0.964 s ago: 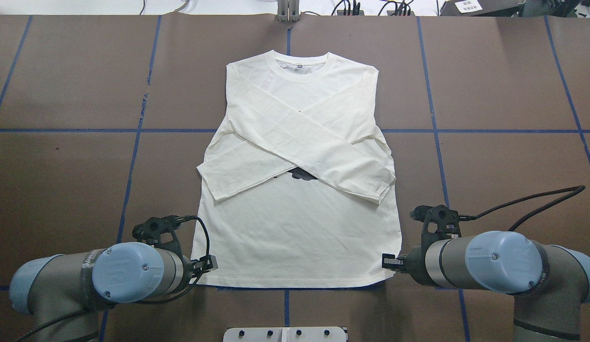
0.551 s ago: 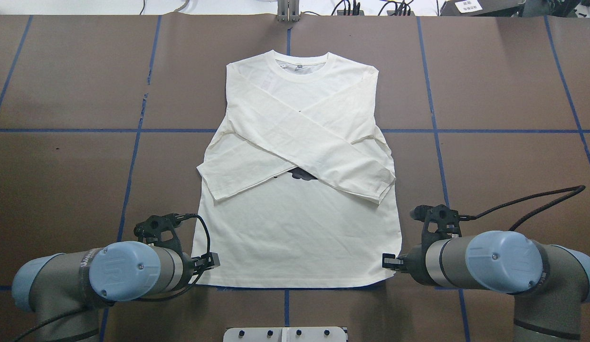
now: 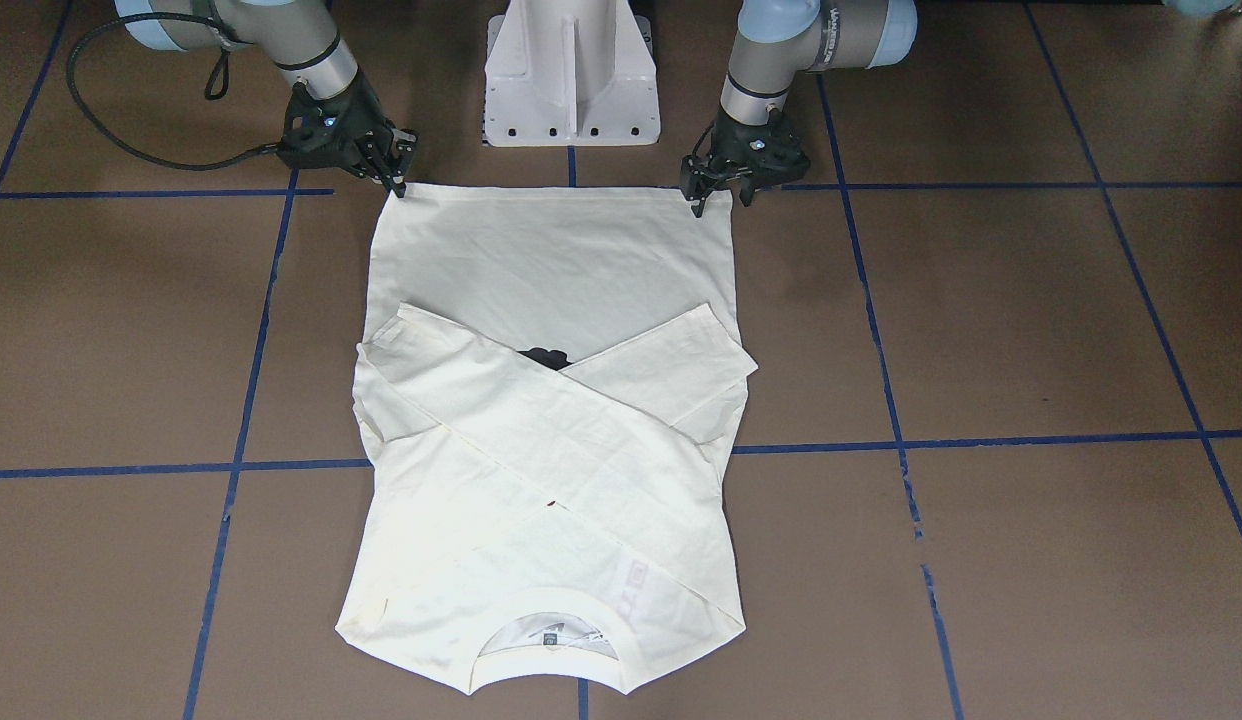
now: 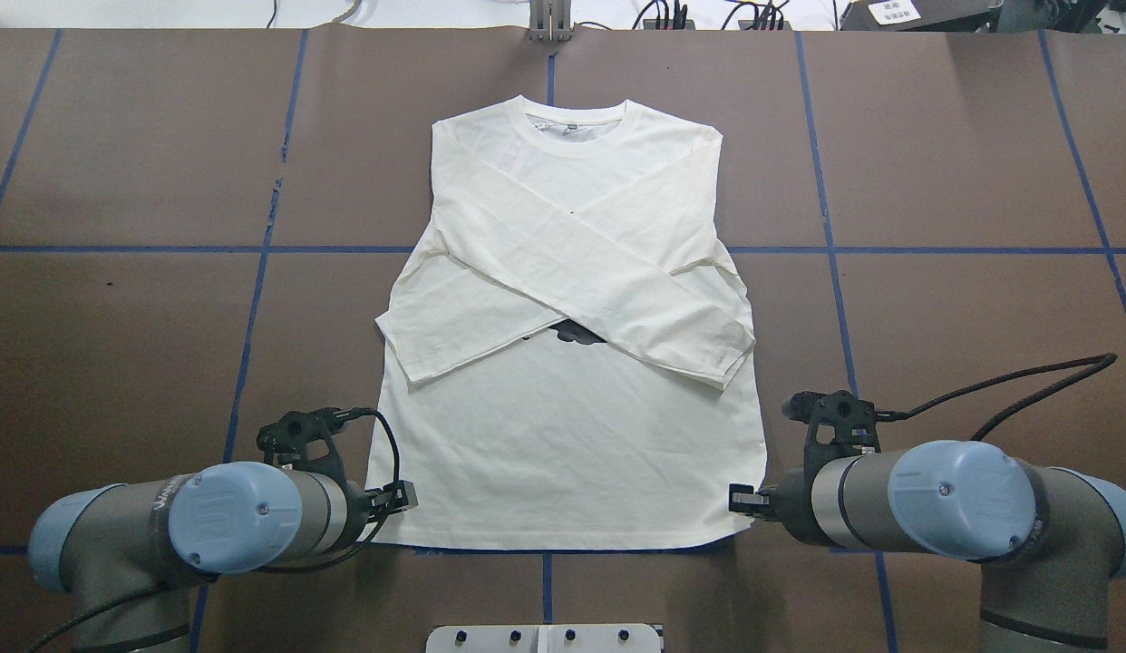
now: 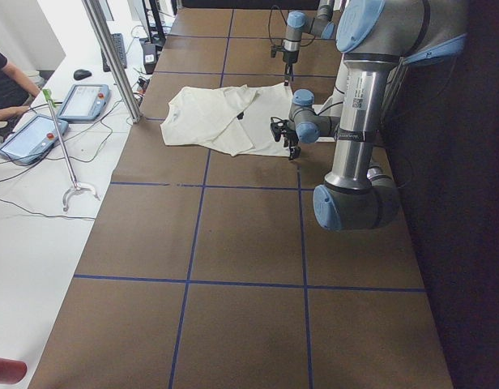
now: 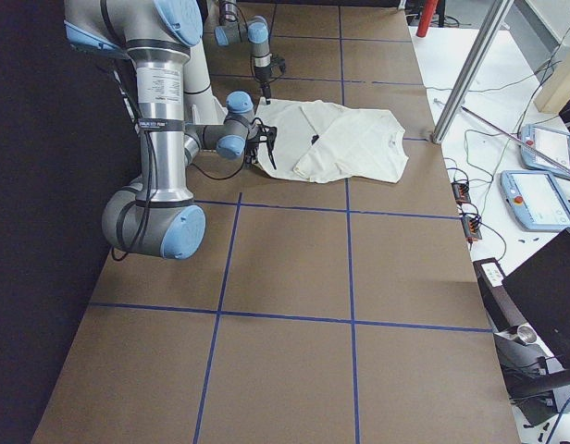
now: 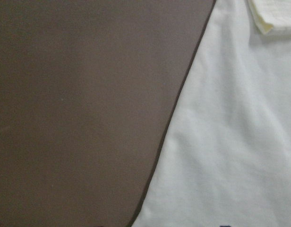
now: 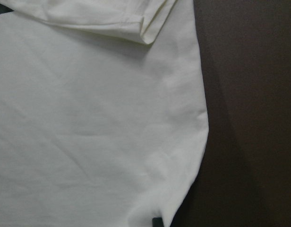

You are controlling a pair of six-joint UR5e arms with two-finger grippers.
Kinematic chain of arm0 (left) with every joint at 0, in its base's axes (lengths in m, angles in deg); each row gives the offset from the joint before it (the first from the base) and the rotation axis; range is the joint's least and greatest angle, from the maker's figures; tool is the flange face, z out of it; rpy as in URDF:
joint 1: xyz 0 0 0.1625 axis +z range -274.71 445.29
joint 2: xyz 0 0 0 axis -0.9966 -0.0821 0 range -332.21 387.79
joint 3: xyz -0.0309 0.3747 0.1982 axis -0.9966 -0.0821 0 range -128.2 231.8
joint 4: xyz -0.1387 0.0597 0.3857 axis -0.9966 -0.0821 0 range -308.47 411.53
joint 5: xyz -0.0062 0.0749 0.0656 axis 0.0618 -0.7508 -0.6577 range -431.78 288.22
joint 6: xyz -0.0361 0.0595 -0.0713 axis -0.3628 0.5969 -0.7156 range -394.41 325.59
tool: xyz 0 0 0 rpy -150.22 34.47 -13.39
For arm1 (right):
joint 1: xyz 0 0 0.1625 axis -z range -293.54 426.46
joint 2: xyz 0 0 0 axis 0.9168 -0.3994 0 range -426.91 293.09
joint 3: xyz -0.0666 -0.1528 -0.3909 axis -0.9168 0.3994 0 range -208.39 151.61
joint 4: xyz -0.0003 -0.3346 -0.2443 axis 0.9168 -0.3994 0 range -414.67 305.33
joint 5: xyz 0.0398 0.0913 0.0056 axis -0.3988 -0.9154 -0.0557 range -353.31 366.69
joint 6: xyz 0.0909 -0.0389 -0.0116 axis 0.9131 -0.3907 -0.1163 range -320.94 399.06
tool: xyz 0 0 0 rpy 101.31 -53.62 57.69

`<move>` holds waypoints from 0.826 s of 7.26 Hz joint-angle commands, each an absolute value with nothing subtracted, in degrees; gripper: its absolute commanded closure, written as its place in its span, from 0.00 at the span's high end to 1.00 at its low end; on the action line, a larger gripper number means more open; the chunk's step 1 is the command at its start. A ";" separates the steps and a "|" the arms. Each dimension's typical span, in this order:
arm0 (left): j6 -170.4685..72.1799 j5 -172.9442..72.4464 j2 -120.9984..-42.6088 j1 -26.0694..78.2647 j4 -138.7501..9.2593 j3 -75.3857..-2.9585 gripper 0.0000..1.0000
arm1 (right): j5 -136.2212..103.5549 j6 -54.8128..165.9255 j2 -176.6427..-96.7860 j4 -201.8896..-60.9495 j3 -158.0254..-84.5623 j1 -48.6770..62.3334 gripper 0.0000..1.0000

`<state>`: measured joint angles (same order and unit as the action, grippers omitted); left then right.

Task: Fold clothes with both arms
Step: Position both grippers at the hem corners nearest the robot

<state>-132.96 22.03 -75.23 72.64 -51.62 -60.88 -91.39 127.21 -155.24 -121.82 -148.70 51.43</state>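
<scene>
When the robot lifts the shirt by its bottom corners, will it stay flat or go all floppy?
Probably floppy: the shirt lies thin and wrinkled on the table, so its middle would likely sag between the left gripper and right gripper. The crossed sleeves only rest loose on top, so they may slide off.

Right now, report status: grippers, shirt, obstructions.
Left gripper at hem corner, fingers apart. Right gripper at opposite hem corner, grip unclear. Shirt flat, sleeves crossed, hem unlifted. Nothing blocking.

Cream shirt (image 7: 230, 132), brown table (image 7: 79, 104), sleeve cuff (image 7: 274, 16)
</scene>
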 commanded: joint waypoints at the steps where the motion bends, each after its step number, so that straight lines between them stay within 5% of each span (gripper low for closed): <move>1: -132.94 22.17 -75.22 72.64 -51.13 -61.31 0.69 | -91.40 127.21 -155.24 -121.82 -148.80 51.43 0.00; 6: -132.94 22.17 -75.22 72.90 -50.51 -60.97 0.41 | -91.40 127.21 -155.50 -121.82 -149.24 51.34 0.00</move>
<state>-132.94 22.17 -75.18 72.87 -50.58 -60.93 -91.37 127.21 -155.44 -121.82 -149.19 51.35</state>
